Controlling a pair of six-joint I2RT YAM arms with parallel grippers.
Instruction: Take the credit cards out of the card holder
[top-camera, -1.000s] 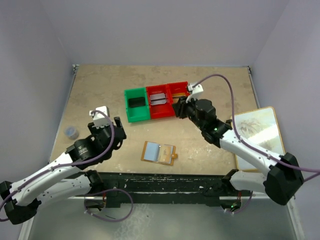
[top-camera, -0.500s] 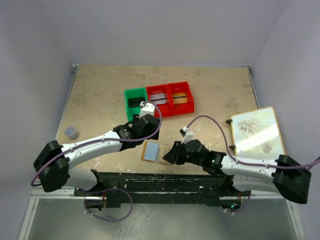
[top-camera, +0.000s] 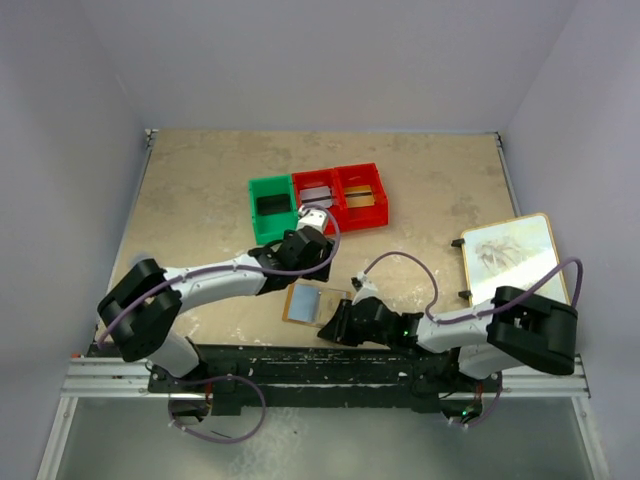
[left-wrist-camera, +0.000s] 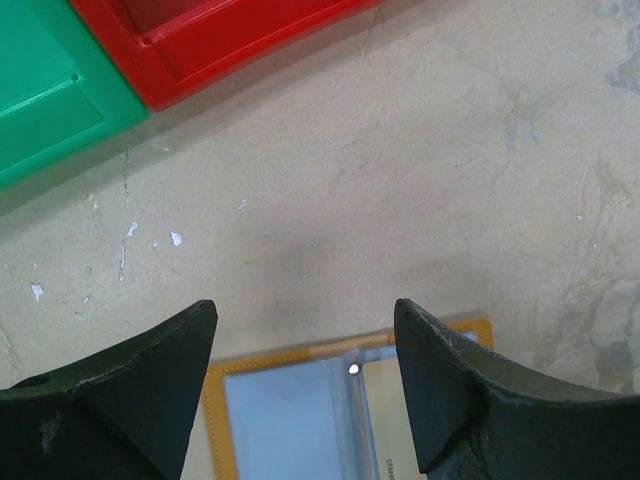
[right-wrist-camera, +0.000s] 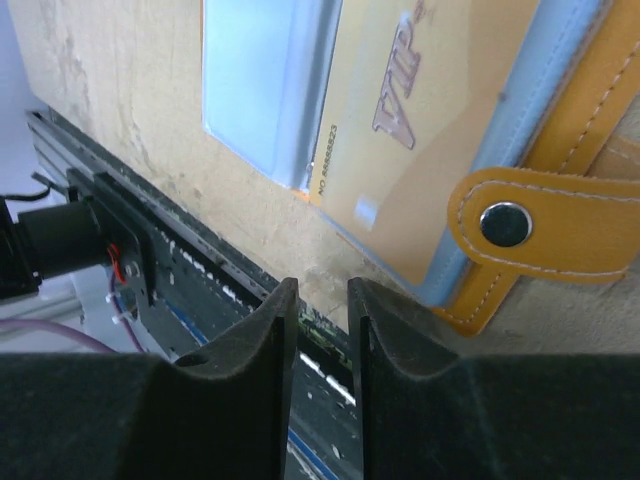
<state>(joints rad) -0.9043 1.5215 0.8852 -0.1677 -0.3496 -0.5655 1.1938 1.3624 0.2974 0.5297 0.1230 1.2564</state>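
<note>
The left hand (left-wrist-camera: 302, 318) hangs released, fingers wide, over the far edge of the card holder (left-wrist-camera: 290, 420), lying open near the front of the table (left-wrist-camera: 400, 180). The right hand (right-wrist-camera: 323, 295), narrowly parted and grasping nothing, sits at its near edge, where a gold-tan credit card (right-wrist-camera: 420, 150) fills a pocket

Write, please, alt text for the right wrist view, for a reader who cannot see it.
An open orange-tan bifold card holder lies on the beige table, a gold-tan plastic card printed VIP showing on its pale blue inside. The right gripper, narrowly open and empty, points just past its edge.
</note>
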